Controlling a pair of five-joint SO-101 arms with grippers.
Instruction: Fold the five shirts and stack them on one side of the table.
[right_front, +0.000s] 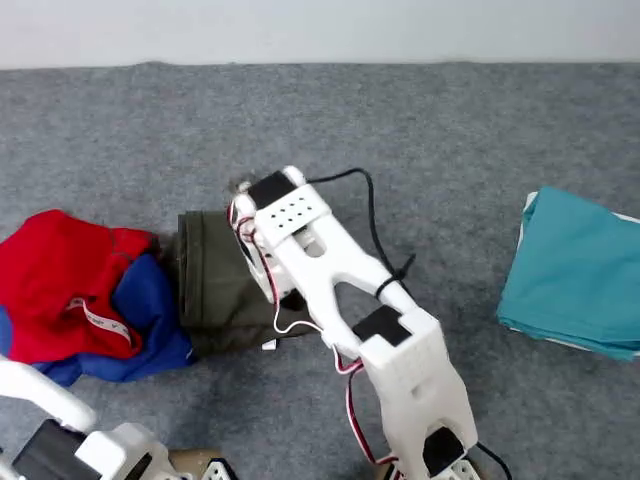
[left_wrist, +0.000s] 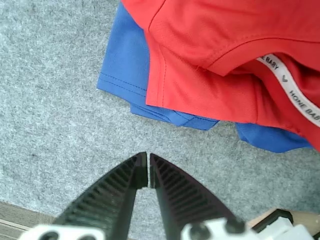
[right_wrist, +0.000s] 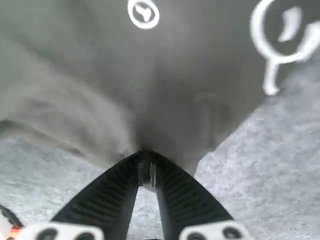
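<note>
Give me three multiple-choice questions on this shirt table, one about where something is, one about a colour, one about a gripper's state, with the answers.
1. Where does the teal shirt lie in the high view?
A) at the right edge, alone
B) in the middle
C) held in a gripper

2. What colour is the shirt lying on the blue shirt?
A) teal
B) red
C) dark olive

3. How is the left gripper?
A) wide open
B) shut on the blue shirt
C) shut, holding nothing

Answers:
1 A, it sits apart from the other shirts at the right edge.
2 B, the red shirt overlaps the blue one.
3 C, its tips meet over the bare grey table.
</note>
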